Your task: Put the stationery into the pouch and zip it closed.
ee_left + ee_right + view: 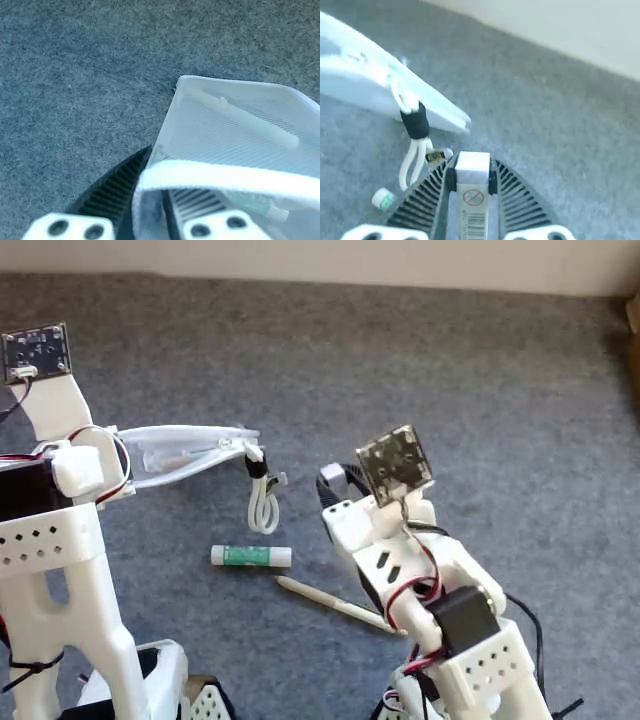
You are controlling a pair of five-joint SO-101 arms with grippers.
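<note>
The clear mesh pouch [185, 455] is pinched at one end by the left gripper [155, 197]. A white labelled block [472, 200] is clamped in the right gripper [472, 170], beside the glue stick [251, 556] and pen [335, 602] lying on the carpet [450, 370].

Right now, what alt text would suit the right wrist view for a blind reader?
The right gripper grips a white labelled block over grey carpet. Beyond it are the pouch with its looped strap and a glue stick.

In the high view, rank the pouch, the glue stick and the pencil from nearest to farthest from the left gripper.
1. The pouch, held in the left gripper.
2. The glue stick, mid-table.
3. The pencil, by the right arm.
</note>
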